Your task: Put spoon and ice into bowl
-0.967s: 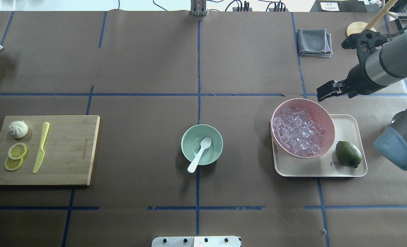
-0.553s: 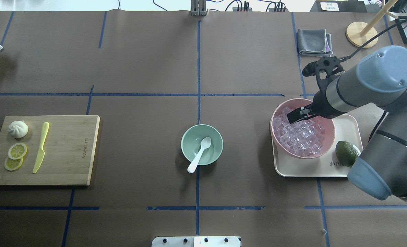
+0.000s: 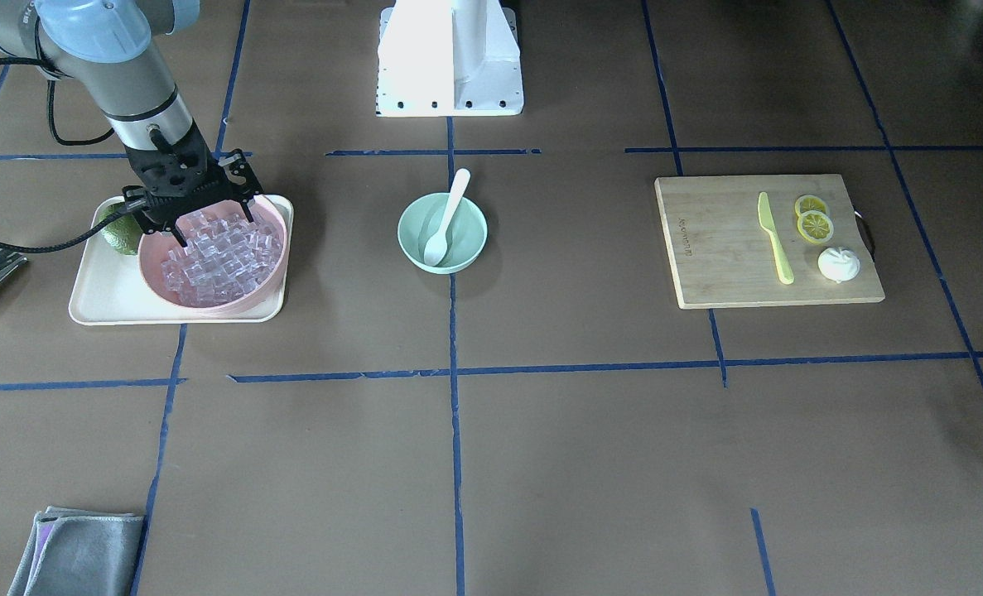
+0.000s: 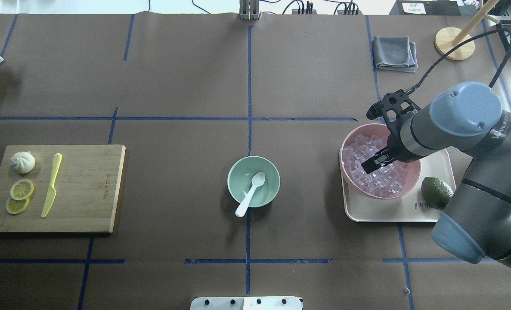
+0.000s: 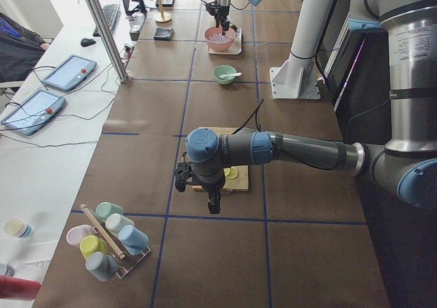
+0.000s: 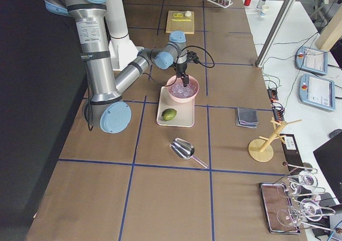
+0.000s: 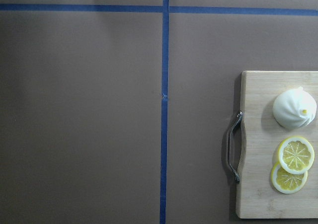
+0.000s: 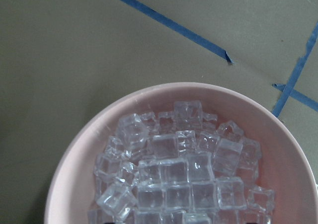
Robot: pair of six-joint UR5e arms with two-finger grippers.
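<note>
The white spoon [image 4: 250,194] lies in the mint-green bowl [image 4: 234,171] at the table's middle, scoop down and handle over the near rim; both also show in the front-facing view, spoon [image 3: 446,217] in bowl [image 3: 473,242]. Many clear ice cubes [image 4: 363,151] fill the pink bowl [image 4: 413,171]; the right wrist view shows them close up [image 8: 174,170]. My right gripper [image 3: 207,228] hangs open just above the ice, holding nothing; it also shows overhead [image 4: 370,165]. My left gripper [image 5: 212,200] shows only in the exterior left view, past the cutting board's end; it is open.
The pink bowl stands on a cream tray [image 4: 410,213] with a lime [image 4: 436,191]. A cutting board [image 4: 87,189] at the left holds a yellow-green knife [image 4: 51,185], lemon slices and a bun. A grey cloth [image 4: 394,52] and wooden stand [image 4: 453,43] are at the back right.
My right arm has swung in from the back right and come down over the pink bowl, toward the middle of the ice. The spoon and green bowl have not moved.
</note>
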